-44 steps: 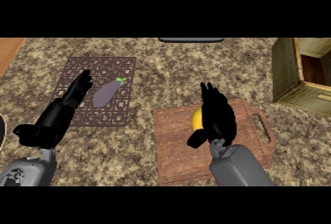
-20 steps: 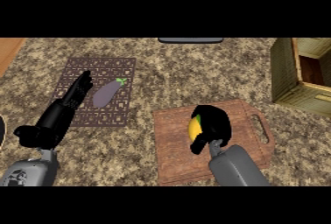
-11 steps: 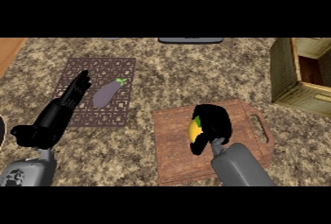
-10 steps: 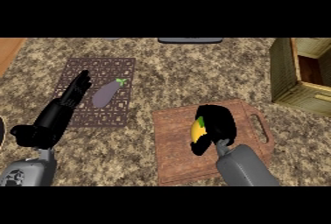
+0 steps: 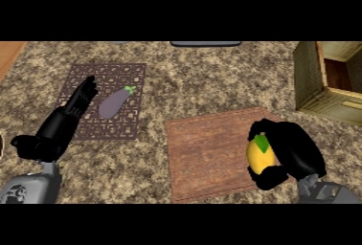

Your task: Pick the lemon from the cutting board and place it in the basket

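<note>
While the right robot hand [image 5: 293, 153] curls round the small yellow lemon [image 5: 260, 156], clamped across its middle, the fruit looks light, firm, smooth-skinned and possibly slippery.

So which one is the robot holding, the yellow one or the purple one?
The yellow one: the lemon, with the right hand curled round it over the cutting board. The purple eggplant lies untouched on the dark mat.
</note>
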{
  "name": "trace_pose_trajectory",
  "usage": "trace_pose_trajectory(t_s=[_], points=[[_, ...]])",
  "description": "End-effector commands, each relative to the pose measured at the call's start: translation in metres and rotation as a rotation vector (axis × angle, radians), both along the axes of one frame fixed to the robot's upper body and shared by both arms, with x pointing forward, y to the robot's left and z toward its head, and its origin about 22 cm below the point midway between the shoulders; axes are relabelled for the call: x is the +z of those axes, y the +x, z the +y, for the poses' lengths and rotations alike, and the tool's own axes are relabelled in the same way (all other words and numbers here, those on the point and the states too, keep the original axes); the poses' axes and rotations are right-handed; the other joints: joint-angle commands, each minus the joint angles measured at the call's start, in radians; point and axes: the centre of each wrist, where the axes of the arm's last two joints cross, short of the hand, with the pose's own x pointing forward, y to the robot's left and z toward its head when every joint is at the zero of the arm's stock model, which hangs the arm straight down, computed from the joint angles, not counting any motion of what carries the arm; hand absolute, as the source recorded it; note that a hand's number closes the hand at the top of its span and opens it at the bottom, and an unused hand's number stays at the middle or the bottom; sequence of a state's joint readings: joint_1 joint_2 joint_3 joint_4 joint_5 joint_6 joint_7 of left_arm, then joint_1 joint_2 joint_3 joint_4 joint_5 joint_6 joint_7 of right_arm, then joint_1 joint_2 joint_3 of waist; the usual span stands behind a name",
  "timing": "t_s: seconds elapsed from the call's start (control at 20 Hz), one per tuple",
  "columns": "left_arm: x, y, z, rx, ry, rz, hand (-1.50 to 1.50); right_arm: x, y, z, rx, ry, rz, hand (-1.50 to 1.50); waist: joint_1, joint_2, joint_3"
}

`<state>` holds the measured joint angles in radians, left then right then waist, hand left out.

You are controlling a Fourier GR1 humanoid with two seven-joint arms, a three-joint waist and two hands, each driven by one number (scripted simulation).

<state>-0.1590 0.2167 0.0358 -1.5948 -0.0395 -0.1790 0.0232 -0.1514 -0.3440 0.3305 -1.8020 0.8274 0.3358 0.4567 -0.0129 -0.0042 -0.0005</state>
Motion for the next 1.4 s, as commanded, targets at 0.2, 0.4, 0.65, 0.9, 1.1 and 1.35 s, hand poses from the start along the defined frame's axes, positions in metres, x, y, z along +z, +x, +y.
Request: trace_pose_trajectory(t_s=[0.2, 0.4, 0.65, 0.9, 1.1, 1.35], points=[[-0.003, -0.010, 0.008, -0.015, -0.003, 0.001, 0.00, 0.061, -0.035, -0.011, -0.005, 0.411, -0.139, 1.50, 0.002, -0.003, 0.000], [-0.008, -0.004, -0.002, -0.002, -0.003, -0.011, 0.00, 0.093, -0.058, -0.002, -0.006, 0.638, -0.340, 1.50, -0.006, -0.003, 0.000], [0.008, 0.003, 0.017, 0.003, 0.015, -0.014, 0.00, 0.145, -0.099, -0.026, -0.056, 0.670, -0.427, 1.50, -0.003, -0.001, -0.001], [-0.002, -0.002, 0.000, -0.028, -0.005, 0.021, 0.00, 0.180, -0.090, -0.033, -0.145, 0.634, -0.440, 1.50, 0.007, -0.001, -0.001], [-0.008, -0.003, -0.010, -0.016, -0.008, 0.025, 0.00, 0.215, -0.073, -0.047, -0.237, 0.560, -0.510, 1.50, 0.009, 0.000, -0.001], [0.004, -0.006, -0.010, -0.024, -0.008, -0.001, 0.00, 0.228, -0.024, -0.055, -0.317, 0.580, -0.525, 1.50, 0.022, 0.003, 0.000]])
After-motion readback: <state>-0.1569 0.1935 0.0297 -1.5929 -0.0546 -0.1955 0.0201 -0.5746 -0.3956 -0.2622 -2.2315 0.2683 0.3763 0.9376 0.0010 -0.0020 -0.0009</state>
